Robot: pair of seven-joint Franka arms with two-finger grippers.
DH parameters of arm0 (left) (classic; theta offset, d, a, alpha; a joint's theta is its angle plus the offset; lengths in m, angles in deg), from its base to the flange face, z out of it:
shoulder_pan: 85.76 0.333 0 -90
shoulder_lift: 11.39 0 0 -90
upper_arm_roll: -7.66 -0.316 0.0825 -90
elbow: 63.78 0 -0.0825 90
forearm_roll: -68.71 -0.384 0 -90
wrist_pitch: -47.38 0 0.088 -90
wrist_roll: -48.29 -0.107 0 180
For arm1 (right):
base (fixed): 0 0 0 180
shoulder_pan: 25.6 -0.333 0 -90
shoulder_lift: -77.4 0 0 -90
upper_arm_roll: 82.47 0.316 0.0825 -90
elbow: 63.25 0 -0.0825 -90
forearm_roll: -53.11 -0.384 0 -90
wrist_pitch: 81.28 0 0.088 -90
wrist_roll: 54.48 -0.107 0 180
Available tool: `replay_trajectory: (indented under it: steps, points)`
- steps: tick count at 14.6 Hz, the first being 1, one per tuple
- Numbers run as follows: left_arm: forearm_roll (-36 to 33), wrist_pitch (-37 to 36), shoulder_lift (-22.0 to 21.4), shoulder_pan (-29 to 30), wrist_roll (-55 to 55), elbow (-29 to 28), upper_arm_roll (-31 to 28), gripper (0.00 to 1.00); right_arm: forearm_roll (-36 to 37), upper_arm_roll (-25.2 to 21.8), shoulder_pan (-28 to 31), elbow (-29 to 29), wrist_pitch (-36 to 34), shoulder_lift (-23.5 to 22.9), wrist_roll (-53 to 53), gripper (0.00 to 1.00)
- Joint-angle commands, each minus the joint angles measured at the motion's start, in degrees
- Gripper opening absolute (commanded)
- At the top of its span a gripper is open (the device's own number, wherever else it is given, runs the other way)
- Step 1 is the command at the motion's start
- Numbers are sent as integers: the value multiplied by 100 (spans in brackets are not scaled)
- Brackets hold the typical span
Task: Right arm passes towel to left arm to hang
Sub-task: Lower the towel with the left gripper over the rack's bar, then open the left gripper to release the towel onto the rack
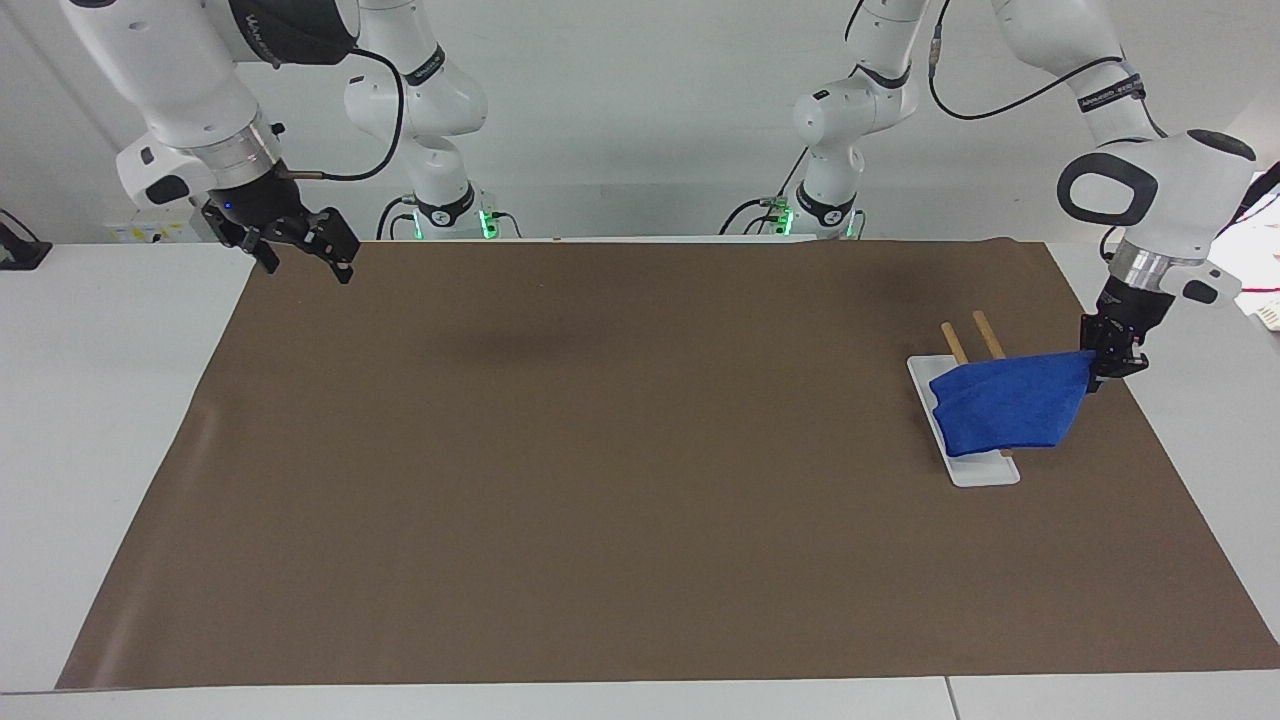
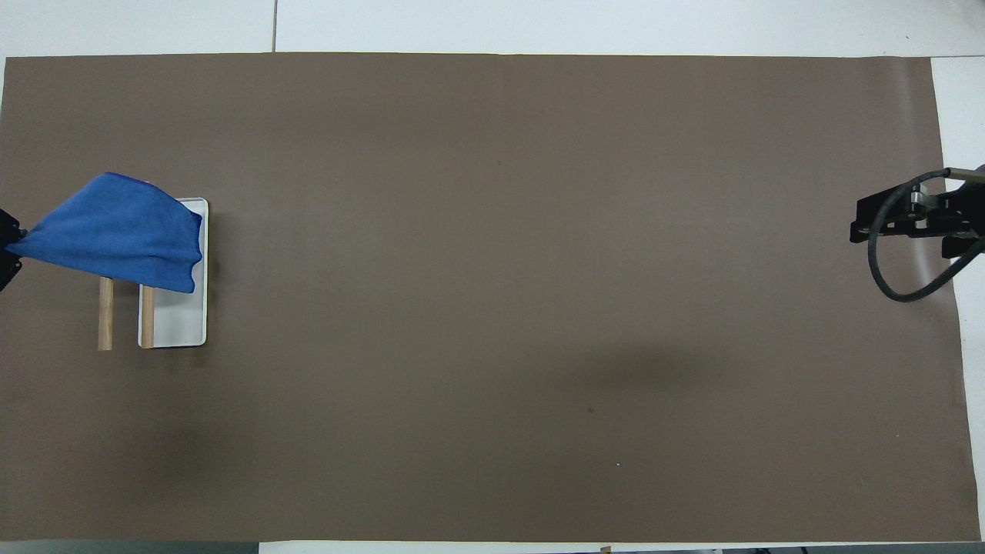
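Fingertips of the left end effector (image 1: 1098, 378) are pinched tight on one corner of the blue towel (image 1: 1005, 412), at the left arm's end of the table. From that corner the towel spreads out sideways toward the middle of the table, hanging as a wide, sagging sheet. It drapes over the two wooden rods (image 1: 984, 333) of a small rack, whose ends stick out from under the cloth on the side nearer the robots, and its lower edge hangs over the white tray base (image 1: 981, 473) of that rack. In the overhead view the towel (image 2: 115, 231) covers the part of the rods (image 2: 105, 314) and of the tray (image 2: 181, 323) that lies farther from the robots, while the left end effector (image 2: 6, 248) is only just visible at the picture's edge. The left arm (image 1: 1150, 190) comes down steeply to the held corner.

At the other end of the table, the right end effector (image 1: 303, 258) hangs in the air near the middle of the brown mat's edge at that end, its fingers spread wide apart and holding nothing, well apart from the towel. The right arm (image 1: 190, 90) waits there.
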Motion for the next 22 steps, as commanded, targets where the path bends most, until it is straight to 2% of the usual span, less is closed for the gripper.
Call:
replay_trajectory:
  steps: [1,6,8,13,17,18,19,20,22]
  points:
    - [-46,-51,-185,-90,211,-273,1,0,34,42,24,117,45,104,-87,100]
    - [-46,-895,-387,-99,686,-282,-8,0,34,42,24,125,45,113,-96,100]
    - [-46,-808,-387,-46,748,-317,-8,0,34,42,24,125,36,113,-87,100]
    - [-46,-27,-212,138,538,-326,-8,0,34,42,15,117,-17,113,-87,100]
    - [-46,-8,-194,165,423,-326,-8,0,34,42,-115,117,-8,113,-104,100]
    - [-46,-8,-194,173,414,-326,-8,7,34,42,-125,117,-8,113,-104,100]
    - [-46,-25,-194,165,414,-326,-8,49,34,42,-134,117,10,113,-104,100]
    - [-46,-60,-194,165,406,-317,-8,99,34,42,-134,117,18,113,-104,100]
    - [-46,-78,-194,165,406,-256,-8,100,34,42,-90,108,54,104,-87,100]
